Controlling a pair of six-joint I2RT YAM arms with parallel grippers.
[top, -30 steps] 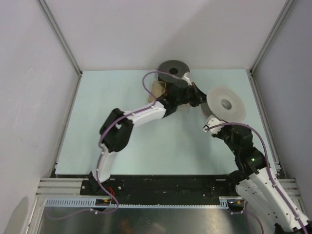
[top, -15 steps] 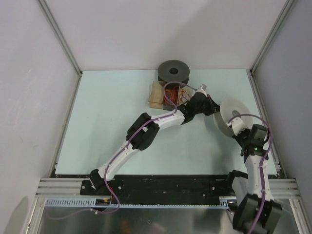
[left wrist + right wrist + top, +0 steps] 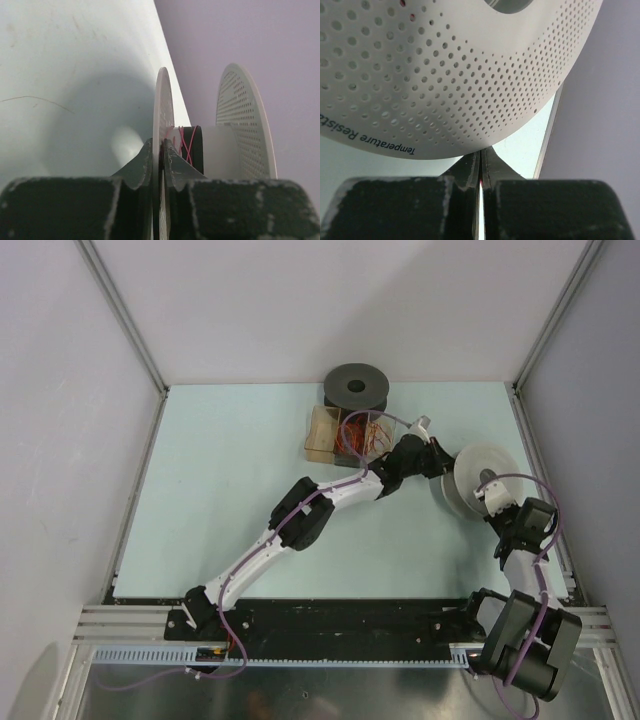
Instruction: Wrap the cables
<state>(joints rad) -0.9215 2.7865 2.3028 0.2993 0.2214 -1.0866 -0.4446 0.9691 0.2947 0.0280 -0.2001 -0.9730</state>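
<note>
Worktop: pale mint green, flat and matte, with faint scuffs in the left wrist view.
Back wall: plain pale lilac-grey panel.
Side walls: left wall and right wall, the same plain panels.
Corner posts: slim metal strips rising from the worktop's far corners.
Near edge: black base strip, ribbed aluminium rails, then a slotted white channel and a brushed metal sheet.
Light: soft, even, with weak shadows.
</note>
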